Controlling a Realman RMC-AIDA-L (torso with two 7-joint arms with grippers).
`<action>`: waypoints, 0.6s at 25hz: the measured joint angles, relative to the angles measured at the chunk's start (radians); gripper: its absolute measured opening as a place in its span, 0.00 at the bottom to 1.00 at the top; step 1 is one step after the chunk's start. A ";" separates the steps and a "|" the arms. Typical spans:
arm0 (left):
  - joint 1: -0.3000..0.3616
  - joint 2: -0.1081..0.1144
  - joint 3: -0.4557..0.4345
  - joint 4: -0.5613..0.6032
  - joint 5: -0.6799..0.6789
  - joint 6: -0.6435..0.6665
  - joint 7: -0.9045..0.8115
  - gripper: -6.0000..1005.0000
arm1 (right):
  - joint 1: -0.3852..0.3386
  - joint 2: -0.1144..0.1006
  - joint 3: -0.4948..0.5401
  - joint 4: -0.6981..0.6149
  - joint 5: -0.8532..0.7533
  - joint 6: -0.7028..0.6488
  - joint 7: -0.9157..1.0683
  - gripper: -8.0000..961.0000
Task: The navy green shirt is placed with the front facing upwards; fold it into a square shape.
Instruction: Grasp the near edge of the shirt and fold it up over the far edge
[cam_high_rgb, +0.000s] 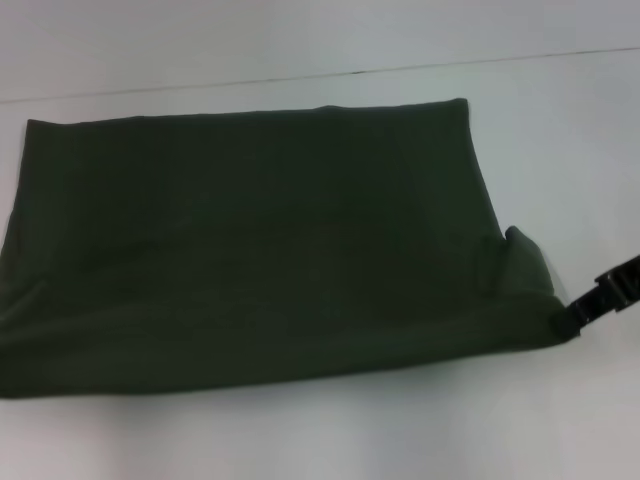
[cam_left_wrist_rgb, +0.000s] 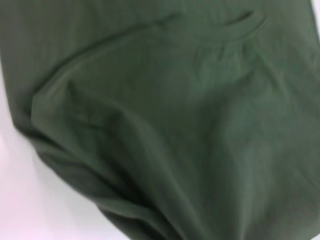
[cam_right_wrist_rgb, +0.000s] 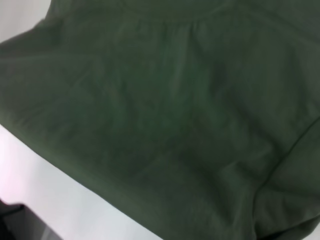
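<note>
Head view: your right gripper (cam_high_rgb: 585, 305) pinches the shirt (cam_high_rgb: 250, 240) at its near right corner; left claw unseen. Draw the fold over evenly, edges aligned.

The shirt (cam_high_rgb: 250, 250) runs past the head view's left edge, its lettering and label out of sight in every view. The right gripper (cam_high_rgb: 582, 305) is cut off at the right edge, its fingers too small to read. Both wrist views show blurred cloth with the collar, and white table.
</note>
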 joint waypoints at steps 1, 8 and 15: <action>0.004 -0.001 0.017 0.002 0.001 0.002 -0.006 0.02 | -0.004 -0.004 -0.021 0.000 0.011 -0.001 0.005 0.03; 0.011 -0.001 0.098 0.018 0.022 0.009 -0.045 0.02 | -0.024 -0.037 -0.130 0.006 0.108 -0.001 0.050 0.03; 0.005 0.006 0.088 0.030 0.016 0.009 -0.031 0.02 | -0.021 -0.055 -0.115 0.007 0.164 0.007 0.054 0.03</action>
